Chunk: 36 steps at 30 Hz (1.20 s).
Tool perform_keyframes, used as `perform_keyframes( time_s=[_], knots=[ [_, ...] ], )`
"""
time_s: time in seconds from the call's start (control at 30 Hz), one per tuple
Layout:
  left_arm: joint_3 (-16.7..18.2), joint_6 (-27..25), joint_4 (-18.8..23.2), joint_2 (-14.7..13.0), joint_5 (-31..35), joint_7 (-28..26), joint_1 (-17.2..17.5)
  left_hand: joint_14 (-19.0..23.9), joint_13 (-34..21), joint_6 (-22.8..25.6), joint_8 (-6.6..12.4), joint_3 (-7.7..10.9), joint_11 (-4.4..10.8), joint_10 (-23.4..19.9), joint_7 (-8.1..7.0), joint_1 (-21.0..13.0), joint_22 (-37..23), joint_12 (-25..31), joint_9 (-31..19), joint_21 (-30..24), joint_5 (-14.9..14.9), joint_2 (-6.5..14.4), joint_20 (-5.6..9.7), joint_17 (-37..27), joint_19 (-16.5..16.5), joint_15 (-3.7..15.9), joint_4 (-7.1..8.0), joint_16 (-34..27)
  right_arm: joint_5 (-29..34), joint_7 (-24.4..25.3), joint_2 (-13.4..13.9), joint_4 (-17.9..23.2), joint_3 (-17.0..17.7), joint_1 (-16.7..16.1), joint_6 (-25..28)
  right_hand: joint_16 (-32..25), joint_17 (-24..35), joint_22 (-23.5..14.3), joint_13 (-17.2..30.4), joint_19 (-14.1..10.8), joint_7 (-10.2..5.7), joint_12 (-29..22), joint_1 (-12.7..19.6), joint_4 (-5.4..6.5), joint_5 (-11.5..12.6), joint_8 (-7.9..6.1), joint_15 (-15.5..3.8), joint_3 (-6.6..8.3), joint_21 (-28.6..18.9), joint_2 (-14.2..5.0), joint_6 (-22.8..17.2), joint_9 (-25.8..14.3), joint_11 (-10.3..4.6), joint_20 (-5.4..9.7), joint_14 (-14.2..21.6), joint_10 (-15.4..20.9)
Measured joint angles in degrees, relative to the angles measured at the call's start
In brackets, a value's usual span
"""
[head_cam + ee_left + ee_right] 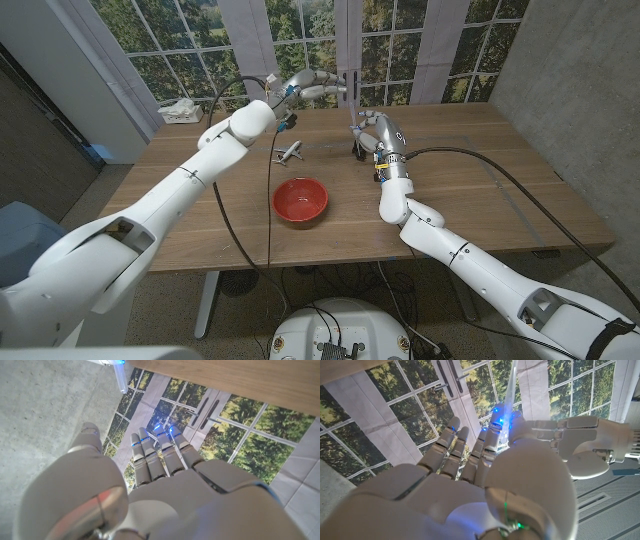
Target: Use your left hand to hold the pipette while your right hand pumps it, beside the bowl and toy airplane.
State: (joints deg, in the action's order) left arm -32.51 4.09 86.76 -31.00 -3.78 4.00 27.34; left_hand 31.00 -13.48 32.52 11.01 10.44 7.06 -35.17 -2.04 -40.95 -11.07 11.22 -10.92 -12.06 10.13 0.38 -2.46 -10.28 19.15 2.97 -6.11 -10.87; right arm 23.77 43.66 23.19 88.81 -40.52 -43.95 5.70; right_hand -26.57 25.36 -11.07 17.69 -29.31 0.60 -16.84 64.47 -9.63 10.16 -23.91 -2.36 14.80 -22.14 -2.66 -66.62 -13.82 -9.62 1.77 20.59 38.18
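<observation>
The pipette [512,390] is a clear thin tube that rises from between the thumb and fingers of my right hand [485,460], which pinches it. In the head view my right hand [376,135] is raised over the far middle of the table. My left hand [315,86] reaches in from the left, fingers stretched toward the right hand. Its fingertips [540,427] come up close to the tube; I cannot tell if they touch. In the left wrist view the pipette [120,379] hangs beyond my left hand [165,475], whose fingers are straight with nothing between them.
A red bowl [300,200] sits on the wooden table [480,190] near the front middle. The small toy airplane [289,153] lies just behind it. A white crumpled item [181,110] is at the far left corner. Windows stand behind the table.
</observation>
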Motion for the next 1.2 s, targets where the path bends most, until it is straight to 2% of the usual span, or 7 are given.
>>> perform_keyframes(
  time_s=[0.17,0.23,0.53,0.6,0.77,1.0,1.2],
  knots=[
    [0.53,1.79,-1.44,0.24,-4.13,1.21,0.53,0.0,0.2,-0.61,0.01,-0.24,0.31,0.31,-0.01,0.53,0.0,0.0,0.0,0.0,0.0,-0.53,0.0,0.0,0.0,0.0,-0.24,0.0,-0.04,0.7,-0.21,-0.37,0.1,0.0,-0.55,0.0,0.0,0.0,0.0,-0.03,0.0,0.0,0.0,0.24,0.0,0.0,0.0,-0.24,0.0,0.0,0.0,0.26,0.0,-0.03,0.0,0.0],
    [0.67,2.36,-1.98,0.36,-5.42,1.68,0.68,0.0,0.2,-0.61,-0.21,-0.35,0.52,0.52,-0.01,0.5,0.0,0.01,0.15,0.0,0.0,-0.57,0.0,0.09,0.0,0.0,-0.35,0.0,-0.05,0.82,-0.31,-0.54,0.15,0.0,-0.67,0.0,0.0,0.0,0.0,-0.03,0.0,0.0,0.0,0.24,0.0,0.45,0.0,-0.24,0.0,0.0,0.0,0.26,0.0,-0.02,0.0,0.0],
    [0.96,4.59,-4.3,1.15,-10.54,3.38,1.27,0.0,0.69,-0.6,-0.21,-0.35,0.63,0.6,-0.02,-0.91,0.01,0.02,0.28,0.0,0.0,-1.97,0.0,0.16,0.0,0.0,-1.55,0.0,-0.16,2.84,-0.97,-1.9,0.31,0.25,-2.98,0.0,0.0,0.01,-0.01,-0.03,0.0,0.0,0.0,0.24,0.0,0.45,0.0,-0.24,0.0,0.0,0.0,0.41,0.0,-0.03,0.0,0.0],
    [0.97,5.04,-5.01,1.48,-11.59,3.68,1.42,0.59,0.72,-0.42,-0.08,-0.27,1.07,0.15,0.17,-1.22,0.01,0.02,0.28,0.0,0.0,-2.28,0.0,0.16,0.0,-0.09,-1.63,0.0,-0.16,3.55,-1.22,-2.43,0.32,0.37,-3.86,0.0,0.0,0.01,-0.01,-0.03,0.0,0.0,0.0,0.24,0.0,0.45,0.0,-0.24,0.0,0.0,0.0,0.52,0.0,-0.03,0.0,0.0],
    [0.97,5.77,-6.29,2.12,-13.51,4.24,1.46,1.16,1.04,1.64,0.7,-0.07,1.54,-1.39,0.9,-1.67,0.01,0.62,0.27,-0.23,0.0,-2.72,-0.05,0.16,0.06,0.1,-2.3,0.0,0.05,4.68,-1.51,-3.21,0.32,0.62,-5.35,0.0,0.0,0.01,-0.01,-0.27,0.0,0.0,0.0,0.24,0.0,0.45,0.0,-0.24,0.0,0.0,0.0,0.52,0.0,0.21,0.0,0.0],
    [0.5,6.04,-8.43,3.37,-16.2,5.76,0.96,1.13,1.41,4.97,1.58,0.17,1.52,-1.96,-0.23,-1.69,0.01,0.71,0.27,-0.23,0.0,-2.69,-0.22,0.15,0.23,0.08,-2.54,0.0,1.23,5.92,-1.76,-4.17,-0.15,1.11,-6.88,0.0,0.0,0.01,0.13,-0.36,0.0,0.0,0.0,0.24,0.0,0.45,0.0,-0.24,0.0,0.0,0.0,0.73,0.0,0.29,0.0,0.0],
    [-0.06,6.06,-9.97,4.5,-17.77,6.97,0.19,0.72,1.52,6.2,1.82,0.35,1.21,-1.65,0.03,-2.41,0.02,0.7,0.27,-0.23,0.0,-2.42,-0.21,0.15,0.22,0.11,-2.72,0.0,2.21,6.76,-1.91,-4.73,-0.47,1.5,-7.61,0.0,0.0,0.01,0.31,-0.36,0.0,0.0,0.0,0.23,0.0,0.45,0.0,-0.24,-0.38,0.01,0.0,0.8,0.0,0.29,0.0,-0.01]
  ],
)
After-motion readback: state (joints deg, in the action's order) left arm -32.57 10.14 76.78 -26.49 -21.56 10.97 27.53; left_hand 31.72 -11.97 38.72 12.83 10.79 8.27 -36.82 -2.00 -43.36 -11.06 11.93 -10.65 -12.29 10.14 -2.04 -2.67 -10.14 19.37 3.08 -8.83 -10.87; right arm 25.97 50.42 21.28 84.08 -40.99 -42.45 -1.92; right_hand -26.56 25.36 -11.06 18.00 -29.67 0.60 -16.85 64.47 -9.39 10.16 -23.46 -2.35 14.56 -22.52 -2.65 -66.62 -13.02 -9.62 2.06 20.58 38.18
